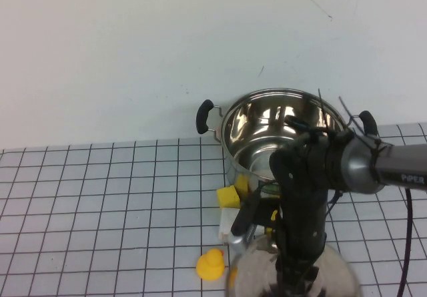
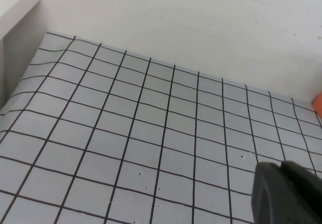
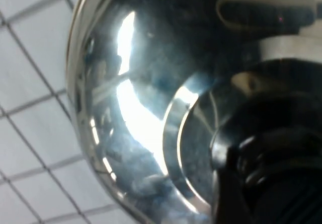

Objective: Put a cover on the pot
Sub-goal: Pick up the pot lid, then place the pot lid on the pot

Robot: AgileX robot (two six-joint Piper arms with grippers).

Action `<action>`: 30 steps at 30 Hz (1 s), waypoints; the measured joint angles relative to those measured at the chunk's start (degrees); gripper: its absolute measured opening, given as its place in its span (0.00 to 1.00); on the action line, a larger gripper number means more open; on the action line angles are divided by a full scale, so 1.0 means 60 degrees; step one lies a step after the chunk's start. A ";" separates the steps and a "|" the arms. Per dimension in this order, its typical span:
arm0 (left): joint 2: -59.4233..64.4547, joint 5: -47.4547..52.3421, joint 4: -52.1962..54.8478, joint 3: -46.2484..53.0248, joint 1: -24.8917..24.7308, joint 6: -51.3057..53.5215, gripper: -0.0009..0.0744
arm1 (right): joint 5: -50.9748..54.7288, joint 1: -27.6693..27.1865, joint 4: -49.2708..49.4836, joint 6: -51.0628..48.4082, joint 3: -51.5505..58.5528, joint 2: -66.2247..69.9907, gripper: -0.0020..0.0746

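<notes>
The shiny steel pot [image 1: 267, 127] stands open at the back of the table, with a black handle [image 1: 203, 116] on its left side. The domed steel lid [image 1: 257, 270] is at the front edge, in front of the pot. My right gripper [image 1: 293, 277] reaches straight down onto the middle of the lid. In the right wrist view the lid [image 3: 131, 118] fills the picture, and my right gripper [image 3: 241, 156] is shut around its black knob [image 3: 226, 146]. My left gripper [image 2: 287, 194] shows only in the left wrist view, shut and empty over bare gridded table.
A yellow duck [image 1: 211, 265] sits to the left of the lid. A yellow block [image 1: 228, 196] and a white object [image 1: 230, 222] lie between the lid and the pot. An orange thing [image 2: 318, 103] shows at the edge of the left wrist view. A white wall stands behind the table.
</notes>
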 joint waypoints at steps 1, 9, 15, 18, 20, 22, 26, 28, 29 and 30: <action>0.0000 0.0000 0.0000 0.0000 0.0000 0.0000 0.01 | 0.0200 -0.0015 -0.0074 0.0055 -0.0056 -0.0045 0.48; 0.0000 0.0000 0.0000 0.0000 0.0000 0.0000 0.01 | 0.2021 -0.0276 -0.1071 0.0615 -0.1351 -0.1415 0.49; 0.0000 0.0000 0.0000 0.0000 0.0000 0.0000 0.01 | 0.2676 -0.0427 -0.1368 0.0690 -0.2797 -0.1758 0.49; 0.0000 0.0000 0.0000 0.0000 0.0000 0.0000 0.01 | 0.2657 -0.0427 -0.1216 0.0729 -0.3067 -0.1758 0.49; 0.0000 0.0000 0.0000 0.0000 0.0000 0.0000 0.01 | 0.2644 -0.0427 -0.0976 0.0729 -0.3082 -0.1758 0.49; 0.0000 0.0000 0.0000 0.0000 0.0000 0.0000 0.01 | 0.2644 -0.0427 -0.0697 0.0729 -0.3082 -0.1758 0.49; 0.0000 0.0000 0.0000 0.0000 0.0000 0.0000 0.01 | 0.2620 -0.0427 -0.0160 0.0729 -0.3082 -0.1803 0.49; 0.0000 0.0000 0.0000 0.0000 0.0000 0.0000 0.01 | 0.2620 -0.0337 -0.0052 0.0729 -0.3082 -0.1921 0.49; 0.0000 0.0000 0.0000 0.0000 0.0000 0.0000 0.01 | 0.2613 -0.0281 -0.0012 0.0729 -0.3082 -0.1969 0.49; 0.0000 0.0000 0.0000 0.0000 0.0000 -0.0035 0.01 | 0.2613 -0.0225 0.0012 0.0729 -0.3082 -0.2034 0.49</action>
